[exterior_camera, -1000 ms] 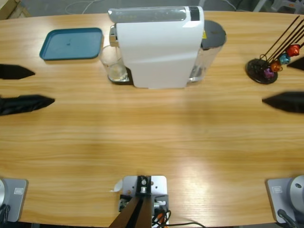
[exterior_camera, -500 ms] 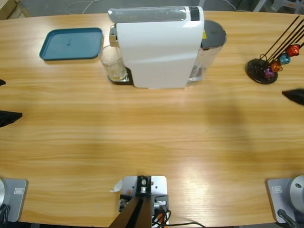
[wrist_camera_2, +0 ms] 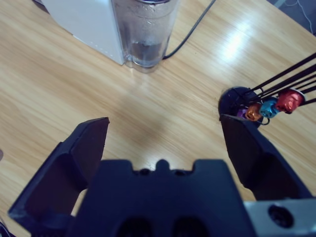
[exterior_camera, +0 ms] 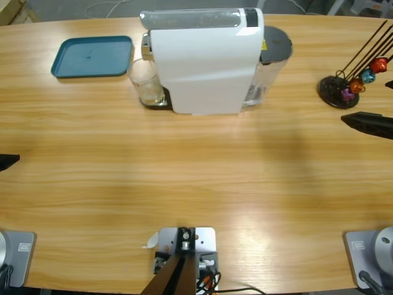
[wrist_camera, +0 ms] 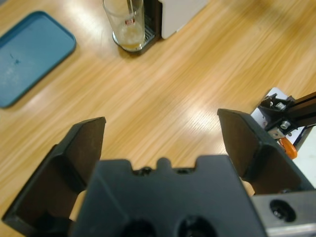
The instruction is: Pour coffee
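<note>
A clear glass (exterior_camera: 146, 83) stands under the spout of the white coffee machine (exterior_camera: 206, 61). A little light-brown coffee (wrist_camera: 131, 42) lies in its bottom. My left gripper (wrist_camera: 160, 133) is open with nothing between its jaws. It hovers far from the glass (wrist_camera: 126, 22), and only one black tip shows at the high view's left edge. My right gripper (wrist_camera_2: 164, 131) is open too and holds nothing. It hangs over bare wood at the right edge, short of the machine's water tank (wrist_camera_2: 145, 29).
A blue tray (exterior_camera: 92, 56) lies at the back left, beside the glass. A black capsule stand (exterior_camera: 344, 89) with coloured capsules on wire stems sits at the back right, close to the right gripper. A cable (wrist_camera_2: 190, 29) runs behind the tank.
The left gripper has drawn back to the left edge and slid toward the table's front. The right gripper pulled out to the right edge, then came back in a little.
</note>
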